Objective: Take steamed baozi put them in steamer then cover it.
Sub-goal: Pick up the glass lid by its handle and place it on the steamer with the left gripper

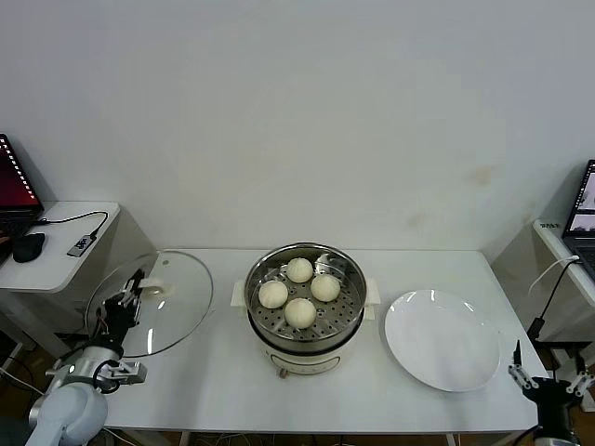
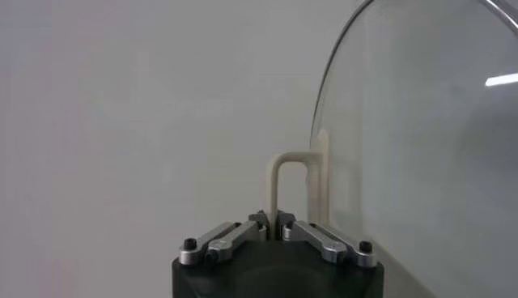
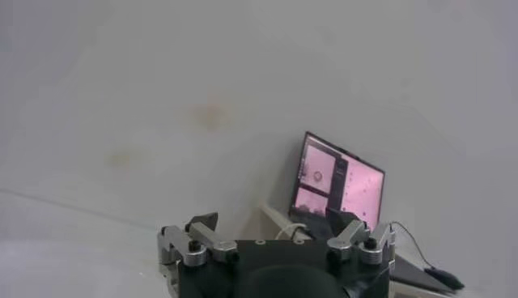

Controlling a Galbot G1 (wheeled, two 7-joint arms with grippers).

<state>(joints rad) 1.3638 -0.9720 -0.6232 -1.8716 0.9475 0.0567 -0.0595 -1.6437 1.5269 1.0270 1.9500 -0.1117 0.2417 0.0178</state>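
Four steamed baozi [image 1: 299,289] already in the steamer [image 1: 305,307], sitting on the holey tray in the middle of the tabletop [image 1: 223,381]. White plate [image 1: 442,339] to the right of the steamer, bare. Only the covering left to do, by the look of it.

Glass lid [image 1: 177,297] at the left side of the tabletop, tipped up on a slant. Left gripper [image 1: 125,299] at the lid's left side, jaws shut tight on the thin cream handle [image 2: 279,186]. In the left wrist view, handle loop pinched right between the jaws, glass standing just beside it.

Right gripper [image 1: 548,381] parked low at the near right, past the plate, jaws wide open and holding nothing.

Lid probably hard, smooth and a bit heavy for so thin a handle. Glass likely to break if bumped or dropped. Handle the only good place to hold; rim too slippery. Likely to swing and tip, so best carried slowly and set down flat on the steamer rim.

Baozi soft and squashy, easy to dent.
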